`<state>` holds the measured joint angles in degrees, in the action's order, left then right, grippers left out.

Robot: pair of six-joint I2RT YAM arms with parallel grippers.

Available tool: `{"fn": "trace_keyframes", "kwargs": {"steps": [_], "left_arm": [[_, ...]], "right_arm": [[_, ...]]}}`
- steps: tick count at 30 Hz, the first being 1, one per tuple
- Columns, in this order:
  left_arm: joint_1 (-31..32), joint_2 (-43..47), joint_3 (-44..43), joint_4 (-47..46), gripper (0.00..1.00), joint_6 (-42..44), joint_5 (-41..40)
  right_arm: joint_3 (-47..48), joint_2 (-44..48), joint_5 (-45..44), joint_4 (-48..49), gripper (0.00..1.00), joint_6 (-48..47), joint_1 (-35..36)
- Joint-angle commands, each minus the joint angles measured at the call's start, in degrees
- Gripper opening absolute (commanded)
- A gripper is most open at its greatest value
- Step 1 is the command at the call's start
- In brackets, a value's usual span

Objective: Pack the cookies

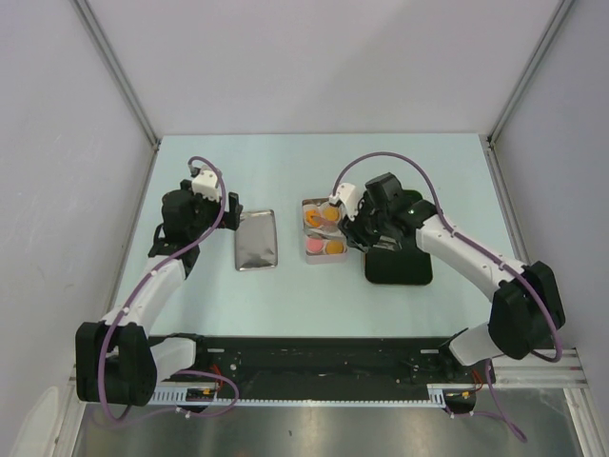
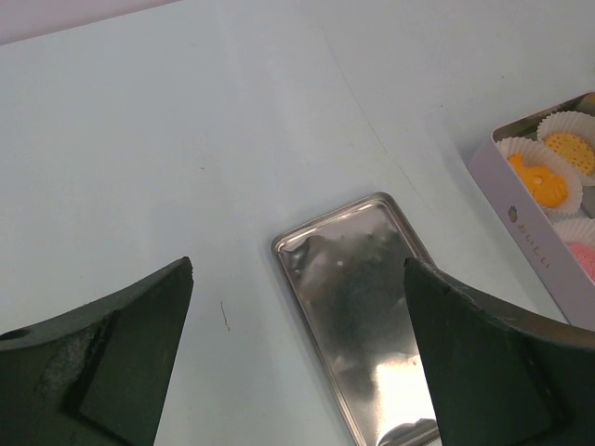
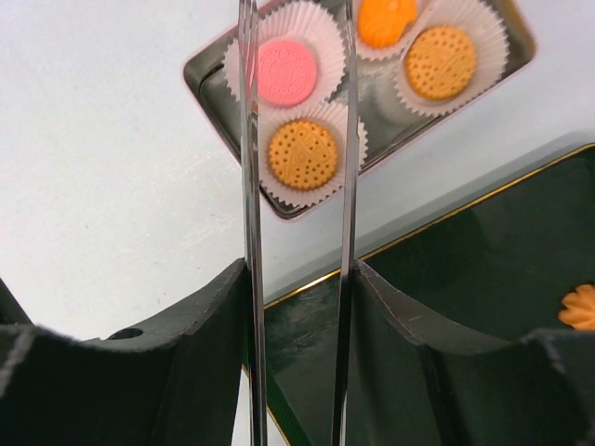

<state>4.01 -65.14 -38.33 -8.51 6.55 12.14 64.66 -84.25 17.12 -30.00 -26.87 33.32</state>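
Pale blue-green table [image 1: 314,171], white walls [image 1: 314,57] on three sides, metal frame posts [image 1: 116,67] in the corners.

L arm reaches fwd on the left side. The left gripper [image 2: 297,279] is spread wide above a shiny metal lid [image 2: 363,307], which lies flat on the table, apart from the tin [image 2: 521,223].

R arm bends in from the right, wrist over a black tray [image 3: 483,251] set just beside the tin. The right gripper [image 3: 299,274] is clamped on steel tweezers [image 3: 249,186], whose blades are parallel w/ a gap between them and point out over the tin. The blade tips run off the top of the wrist view, so contact w/ anything can't be judged.

Count: five cookies [image 3: 440,62]. Four sit in the tin, each in a white paper cup [image 3: 307,197]:
- one pink round cookie [image 3: 286,72]
- two golden round ones w/ dotted faces
- one orange whale-shaped cookie [image 3: 386,19]

The fifth, a loose orange flower shape [image 3: 581,308], lies on the tray. Also one lid, one tin, one tray, one pr of tweezers.
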Motion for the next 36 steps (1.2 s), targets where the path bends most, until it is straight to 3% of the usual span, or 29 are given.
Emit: {"fn": "trace_keyframes", "kwargs": {"steps": [1,8,20,29,36], "left_arm": [[0.4,-0.1,-0.1,-2.2,1.0,1.0,-0.1],[0.4,-0.2,-0.2,-2.2,1.0,0.9,-0.1],[0.4,0.3,-0.4,-2.1,1.0,0.9,0.2],[0.3,0.2,-0.9,-1.9,1.0,0.9,0.8],[0.4,0.2,-0.6,-1.9,1.0,0.8,1.2]], "right_arm": [[2.6,3.9,-2.1,4.3,0.5,1.6,-0.5],[2.6,5.2,-8.8,9.6,0.49,5.6,-6.2],[1.1,3.1,-16.8,16.3,0.49,12.5,-25.1],[-4.2,1.9,-17.1,19.2,0.49,11.0,-37.2],[-9.7,-0.4,-17.0,21.8,0.49,10.0,-41.8]]}}
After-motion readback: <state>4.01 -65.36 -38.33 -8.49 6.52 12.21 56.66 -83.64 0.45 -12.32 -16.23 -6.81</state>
